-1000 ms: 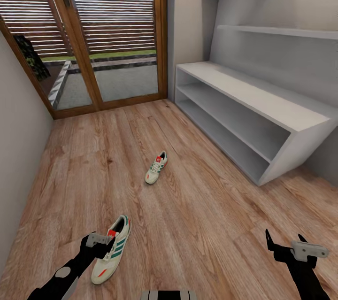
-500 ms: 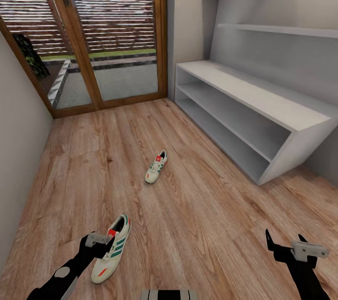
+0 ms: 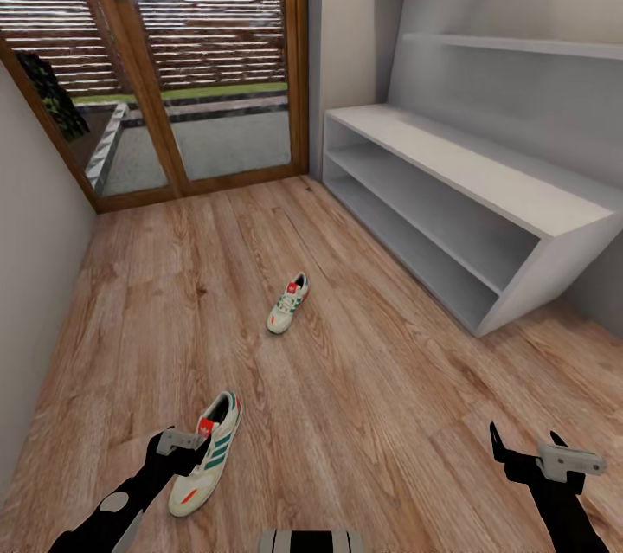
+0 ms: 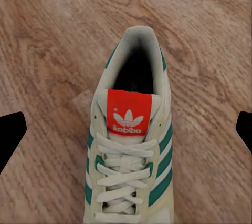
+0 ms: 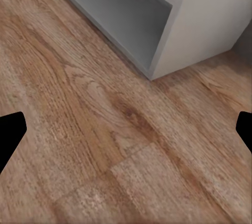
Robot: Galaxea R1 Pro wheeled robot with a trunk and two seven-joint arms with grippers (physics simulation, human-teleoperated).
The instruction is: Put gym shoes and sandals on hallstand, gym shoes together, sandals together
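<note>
Left wrist view: the left gripper [image 4: 126, 129], fingers spread wide, hovers over a cream green-striped lace-up sneaker [image 4: 128, 150] on the wood-plank floor [image 4: 47, 34], well apart from the grey-white shoe rack [image 3: 450, 207]; the right gripper [image 3: 528, 449] is spread too.

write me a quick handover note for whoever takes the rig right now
Left gripper: open, fingertips either side of the near gym shoe, nothing gripped.
Right gripper: open, empty, above bare corridor floor near the hallstand end.
Far gym shoe lies mid-floor.
Done: nothing on the rack yet.
Left: rack both gym shoes side by side, then find the sandals and rack them together.
</note>
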